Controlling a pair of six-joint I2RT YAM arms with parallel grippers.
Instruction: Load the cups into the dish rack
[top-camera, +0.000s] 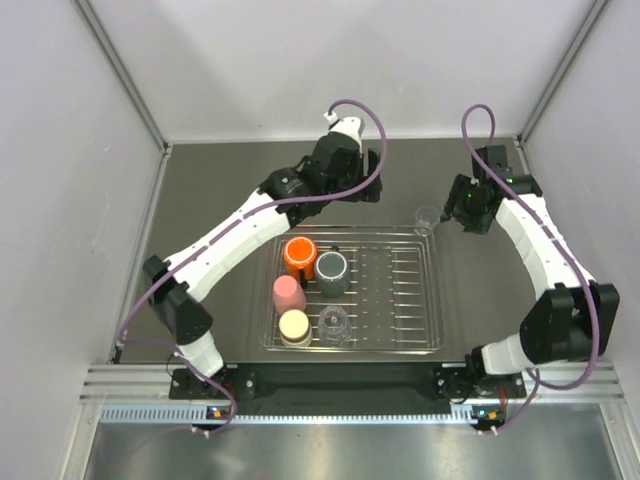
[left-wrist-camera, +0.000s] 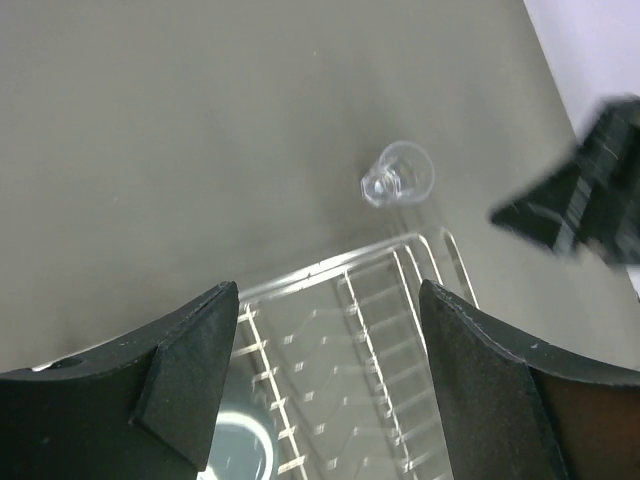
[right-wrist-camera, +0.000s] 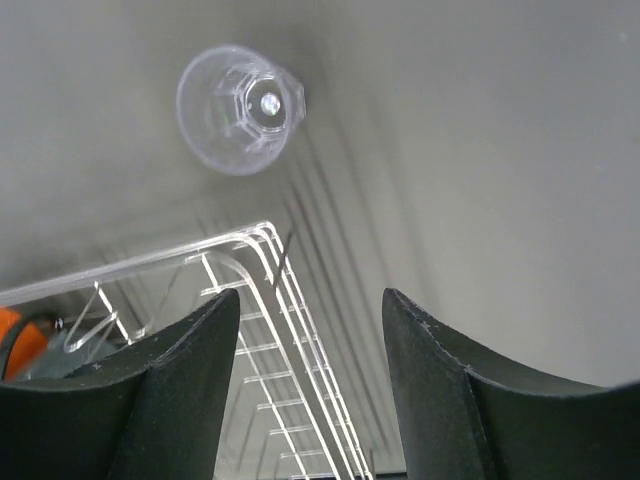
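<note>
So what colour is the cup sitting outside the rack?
Clear, colourless plastic. The cup shows best in the right wrist view.

Sliver of orange cup (right-wrist-camera: 14, 336) at the frame edge, dish rack (right-wrist-camera: 268, 238) partly behind right jaws

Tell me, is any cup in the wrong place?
One clear cup sits outside the dish rack, by its far right corner. The orange cup, grey cup, pink cup, cream cup and second clear cup are inside. Nothing looks spilled or broken.
</note>
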